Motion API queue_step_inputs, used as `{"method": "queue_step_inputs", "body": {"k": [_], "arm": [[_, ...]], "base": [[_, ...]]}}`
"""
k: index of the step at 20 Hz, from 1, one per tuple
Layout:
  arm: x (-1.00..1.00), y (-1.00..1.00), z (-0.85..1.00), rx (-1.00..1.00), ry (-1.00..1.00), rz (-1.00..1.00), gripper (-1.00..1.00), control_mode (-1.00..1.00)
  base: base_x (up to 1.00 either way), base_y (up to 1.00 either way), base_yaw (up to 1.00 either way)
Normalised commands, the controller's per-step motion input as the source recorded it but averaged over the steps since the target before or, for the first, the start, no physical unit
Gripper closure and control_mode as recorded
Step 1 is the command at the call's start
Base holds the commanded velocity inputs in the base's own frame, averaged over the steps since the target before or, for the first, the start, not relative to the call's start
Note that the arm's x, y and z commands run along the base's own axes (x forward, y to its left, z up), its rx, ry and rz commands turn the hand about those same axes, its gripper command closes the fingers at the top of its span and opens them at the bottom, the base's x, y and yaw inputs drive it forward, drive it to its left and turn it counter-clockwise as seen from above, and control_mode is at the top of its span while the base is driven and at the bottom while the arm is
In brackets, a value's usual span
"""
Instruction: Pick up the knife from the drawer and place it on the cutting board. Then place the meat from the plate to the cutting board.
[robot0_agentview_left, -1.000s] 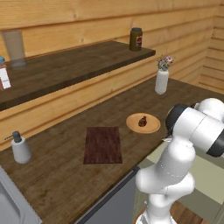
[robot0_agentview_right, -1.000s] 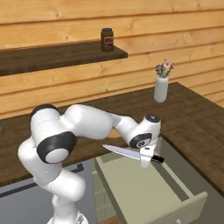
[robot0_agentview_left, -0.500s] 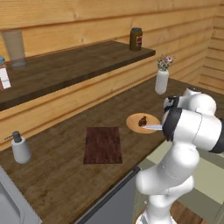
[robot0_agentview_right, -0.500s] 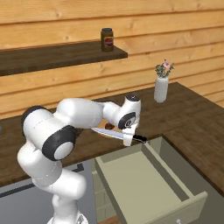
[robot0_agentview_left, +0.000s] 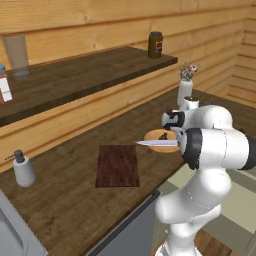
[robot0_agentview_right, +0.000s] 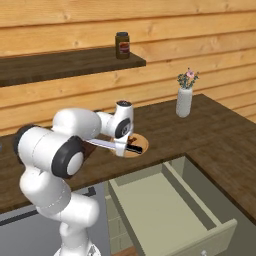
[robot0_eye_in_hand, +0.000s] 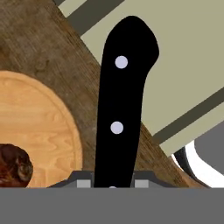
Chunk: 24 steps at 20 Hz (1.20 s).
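My gripper (robot0_agentview_right: 121, 148) is shut on the knife (robot0_agentview_right: 102, 144) and holds it level above the counter's front edge. The silver blade (robot0_agentview_left: 156, 143) points left toward the cutting board (robot0_agentview_left: 117, 165), a dark reddish-brown board lying flat on the counter. In the hand view the black handle (robot0_eye_in_hand: 120, 109) runs up from between the fingertips (robot0_eye_in_hand: 83, 182). Just beneath the knife sits the tan plate (robot0_agentview_left: 151, 136) with the small dark meat (robot0_eye_in_hand: 13, 168) on it. The drawer (robot0_agentview_right: 170, 207) stands pulled out, its pale interior bare.
A white vase with flowers (robot0_agentview_right: 184, 100) stands at the back right of the counter. A soap dispenser (robot0_agentview_left: 22, 170) and a sink (robot0_agentview_left: 10, 235) lie far left. On the wall shelf are a dark jar (robot0_agentview_left: 155, 44) and a glass (robot0_agentview_left: 17, 55).
The arm has carried the knife up from over the open drawer and leftward, so it now hangs above the plate at the counter's edge. The gripper has stayed shut on it.
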Motion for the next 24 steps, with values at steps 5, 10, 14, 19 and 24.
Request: {"method": "queue_step_inputs", "body": {"k": [5, 10, 14, 19, 24], "arm": [[0.01, 0.88, -0.05, 0.00, 0.00, 0.07, 1.00, -1.00], [0.03, 0.80, -0.14, 0.00, 0.00, 0.12, 1.00, -1.00], [0.10, 0.81, -0.13, 0.00, 0.00, 0.11, 1.00, -1.00], [0.24, 0.78, -0.14, 0.00, 0.00, 0.09, 1.00, -1.00], [0.32, 0.58, -0.23, 0.00, 0.00, 0.08, 1.00, -1.00]], "base": [[0.00, 0.00, 0.00], [0.00, 0.00, 0.00], [0.00, 0.00, 0.00], [0.00, 0.00, 0.00], [0.00, 0.00, 0.00]]}}
